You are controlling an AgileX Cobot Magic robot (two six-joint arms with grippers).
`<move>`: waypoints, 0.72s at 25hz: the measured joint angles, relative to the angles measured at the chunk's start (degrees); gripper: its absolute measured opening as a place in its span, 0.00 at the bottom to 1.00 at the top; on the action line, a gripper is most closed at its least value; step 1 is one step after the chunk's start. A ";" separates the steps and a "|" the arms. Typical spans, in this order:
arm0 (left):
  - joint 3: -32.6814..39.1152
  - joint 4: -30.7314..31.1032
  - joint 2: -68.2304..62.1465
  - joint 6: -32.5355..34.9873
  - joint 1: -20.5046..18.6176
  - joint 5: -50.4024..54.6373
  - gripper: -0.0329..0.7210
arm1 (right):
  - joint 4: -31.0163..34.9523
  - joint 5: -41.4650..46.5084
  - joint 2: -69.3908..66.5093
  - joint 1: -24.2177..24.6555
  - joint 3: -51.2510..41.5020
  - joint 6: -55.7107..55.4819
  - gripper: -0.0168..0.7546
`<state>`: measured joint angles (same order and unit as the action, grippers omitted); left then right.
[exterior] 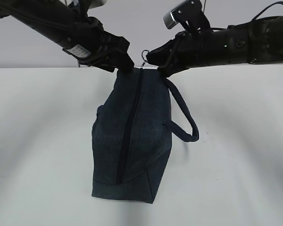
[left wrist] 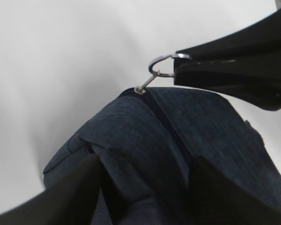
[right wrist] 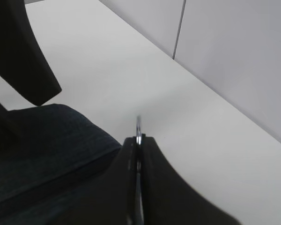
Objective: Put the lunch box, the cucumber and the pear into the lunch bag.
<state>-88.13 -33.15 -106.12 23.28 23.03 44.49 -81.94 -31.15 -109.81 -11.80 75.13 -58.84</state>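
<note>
The dark navy lunch bag (exterior: 132, 141) is held up by its far end over the white table with its closed zipper (exterior: 129, 127) running away from the camera. My left gripper (exterior: 124, 66) is at the bag's far end, and its open fingers (left wrist: 75, 187) are closing on bunched fabric (left wrist: 145, 154) from both sides. The right gripper (exterior: 153, 59) is shut on the silver ring pull (left wrist: 161, 65), which also shows edge-on as the ring pull (right wrist: 138, 126) between its tips in the right wrist view. The padded loop handle (exterior: 186, 117) hangs to the right. The lunch box, the cucumber and the pear are out of view.
The white table (exterior: 236, 165) surrounds the bag on all sides. A grey panelled wall (right wrist: 234, 56) stands behind the table's far edge. Both arms reach in from the top corners and meet over the bag's far end.
</note>
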 joint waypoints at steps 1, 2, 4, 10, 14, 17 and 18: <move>-0.06 0.00 -0.02 0.00 0.00 0.00 0.50 | 0.00 0.00 0.00 0.00 0.00 -0.14 0.02; -0.06 0.00 -0.15 0.00 0.00 -0.07 0.47 | 0.00 0.00 0.00 0.00 0.00 -0.34 0.02; -0.06 -0.17 -0.68 0.00 0.00 -0.27 0.43 | 0.00 0.00 0.00 0.00 0.00 -0.44 0.02; -0.06 -0.84 -2.16 -0.06 0.00 -1.73 0.32 | -0.17 0.00 0.00 0.00 0.00 -0.68 0.02; -0.06 -0.89 -2.23 0.22 0.00 -1.77 0.12 | -0.17 0.00 0.00 0.00 0.00 -0.76 0.02; -0.06 -0.89 -2.28 0.64 0.00 -1.77 0.07 | -0.17 0.00 0.00 0.00 0.00 -0.76 0.02; -0.06 -0.89 -2.28 0.89 0.00 -1.77 0.07 | -0.17 0.00 0.00 0.00 0.00 -0.76 0.02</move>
<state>-88.19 -34.04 -108.40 24.17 23.03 42.72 -82.11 -31.15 -109.81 -11.80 75.13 -59.61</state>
